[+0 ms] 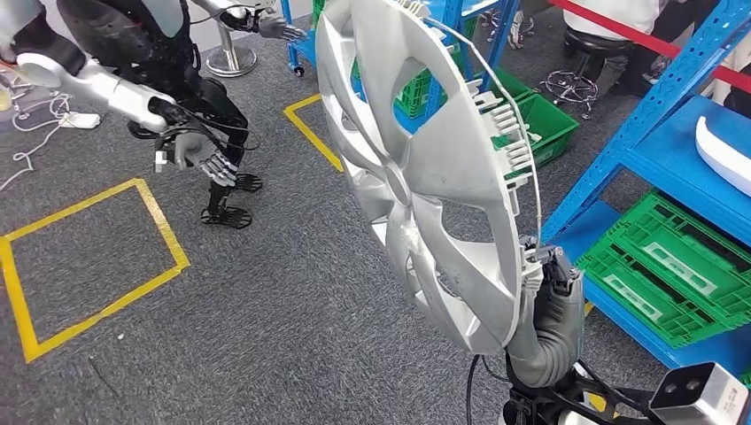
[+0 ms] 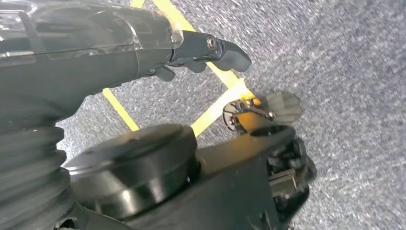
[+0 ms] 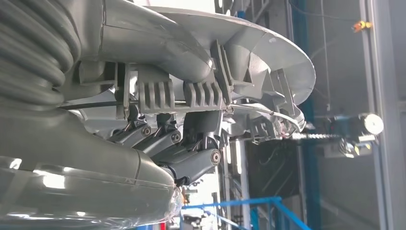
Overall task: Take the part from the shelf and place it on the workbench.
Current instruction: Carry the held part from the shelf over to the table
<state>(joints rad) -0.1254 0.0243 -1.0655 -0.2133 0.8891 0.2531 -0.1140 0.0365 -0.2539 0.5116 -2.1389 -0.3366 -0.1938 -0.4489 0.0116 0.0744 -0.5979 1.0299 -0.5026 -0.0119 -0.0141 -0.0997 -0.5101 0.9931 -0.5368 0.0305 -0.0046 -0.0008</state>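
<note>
The part is a large silver wheel cover (image 1: 416,168) with spokes, standing on edge in the middle of the head view. My right hand (image 1: 551,282) holds it from below by the rim, at the lower right. In the right wrist view, dark fingers (image 3: 191,148) curl against the clips on the cover's back (image 3: 268,52). The left hand (image 2: 201,48) hangs over grey carpet, its dark fingers stretched out and holding nothing.
A blue shelf rack (image 1: 673,115) stands close on the right with a green crate (image 1: 673,266) low down and a white part (image 1: 722,155) on a shelf. Another green crate (image 1: 531,124) lies behind the cover. Another robot (image 1: 133,80) stands at the upper left, beside a yellow tape square (image 1: 89,257).
</note>
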